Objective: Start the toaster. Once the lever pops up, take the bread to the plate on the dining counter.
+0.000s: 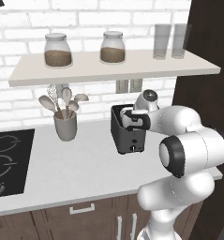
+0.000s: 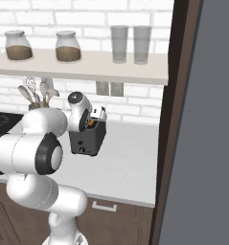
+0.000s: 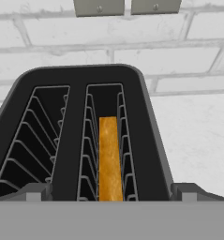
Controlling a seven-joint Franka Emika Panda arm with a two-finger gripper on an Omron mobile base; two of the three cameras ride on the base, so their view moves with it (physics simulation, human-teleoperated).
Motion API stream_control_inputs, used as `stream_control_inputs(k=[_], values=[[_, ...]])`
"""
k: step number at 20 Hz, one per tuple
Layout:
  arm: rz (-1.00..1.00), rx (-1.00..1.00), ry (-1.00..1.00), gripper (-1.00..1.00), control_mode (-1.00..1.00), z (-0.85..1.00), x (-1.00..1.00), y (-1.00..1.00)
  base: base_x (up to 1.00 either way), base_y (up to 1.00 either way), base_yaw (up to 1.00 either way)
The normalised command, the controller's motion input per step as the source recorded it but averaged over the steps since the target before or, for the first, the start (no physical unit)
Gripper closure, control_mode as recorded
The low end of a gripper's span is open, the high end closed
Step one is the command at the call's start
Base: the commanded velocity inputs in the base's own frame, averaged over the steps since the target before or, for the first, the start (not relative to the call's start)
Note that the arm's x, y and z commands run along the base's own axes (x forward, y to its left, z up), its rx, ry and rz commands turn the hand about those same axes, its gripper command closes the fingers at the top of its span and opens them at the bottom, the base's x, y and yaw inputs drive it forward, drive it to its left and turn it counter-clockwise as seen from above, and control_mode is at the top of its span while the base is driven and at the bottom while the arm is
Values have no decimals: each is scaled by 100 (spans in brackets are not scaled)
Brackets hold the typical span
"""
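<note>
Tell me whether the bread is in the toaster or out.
In. The bread stands on edge inside one slot of the toaster, its golden crust below the rim; the other slot is empty.

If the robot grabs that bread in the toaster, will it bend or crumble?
The bread looks thin, standing on edge in the toaster's right slot, so probably light and fairly stiff. A hard pinch might crack it. The slot's wire guides could snag it if it is lifted crooked.

Kitchen around me. White brick wall (image 1: 19, 37), shelf (image 1: 108, 68) with two storage jars (image 1: 57, 49) and glasses (image 1: 162, 41), worktop (image 1: 71, 164) over brown cabinets (image 1: 80, 218), black hob (image 1: 8, 159), utensil cup (image 1: 65, 125), toaster (image 1: 127, 133) by wall sockets (image 1: 129, 85).
</note>
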Motion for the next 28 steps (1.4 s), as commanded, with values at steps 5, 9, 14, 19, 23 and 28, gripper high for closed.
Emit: stream_control_inputs(k=[5, 9, 14, 19, 23, 28], values=[[0, 0, 0, -100, -100, 0, 0, 0, 0, 0, 0], [0, 0, 0, -100, -100, 0, 0, 0, 0, 0, 0], [0, 0, 0, -100, -100, 0, 0, 0, 0, 0, 0], [0, 0, 0, -100, -100, 0, 0, 0, 0, 0, 0], [0, 0, 0, -100, -100, 0, 0, 0, 0, 0, 0], [0, 0, 0, -100, -100, 0, 0, 0, 0, 0, 0]])
